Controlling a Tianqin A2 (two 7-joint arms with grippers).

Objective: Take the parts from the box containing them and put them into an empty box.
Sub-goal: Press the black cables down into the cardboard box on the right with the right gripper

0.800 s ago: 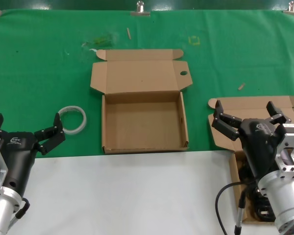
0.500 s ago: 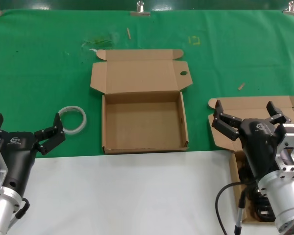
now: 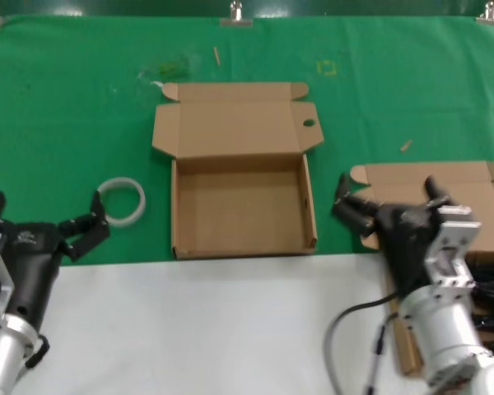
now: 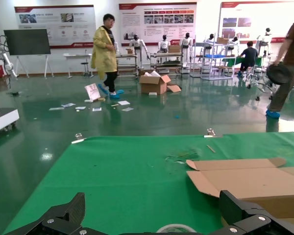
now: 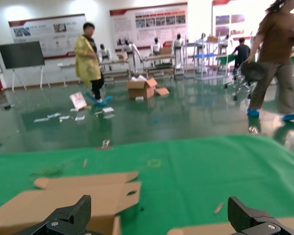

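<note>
Two cardboard boxes on the bench (image 3: 230, 313), both with lids thrown back. One white ring (image 3: 120, 201). Two claws in sight.

Right claw (image 3: 384, 202): released, fingers spread wide, nothing between them. It hangs over the near-left corner of the full box's lid (image 3: 432, 185), low, with the arm body behind it covering much of that box (image 3: 403, 337). Behind the claw, toward the robot, black cords (image 3: 486, 288) lie in the tray; their count cannot be told, since only a dark tangle shows past the arm.

The empty box (image 3: 241, 206) sits just to the left of the right claw, apart from it, tray bare, brown floor showing. Its lid (image 3: 235, 123) lies flat beyond the tray, one small round hole (image 3: 308, 123) in the right-hand flap.

Left claw (image 3: 43, 216): also released, fingers splayed, holding nothing. It is parked at the near left edge of the green cloth (image 3: 66, 107). The ring lies just ahead and to the right of this claw, near one fingertip, not touching. The empty box is farther right of it.

Left wrist view: two fingertips (image 4: 63, 215) wide apart, green cloth between.
</note>
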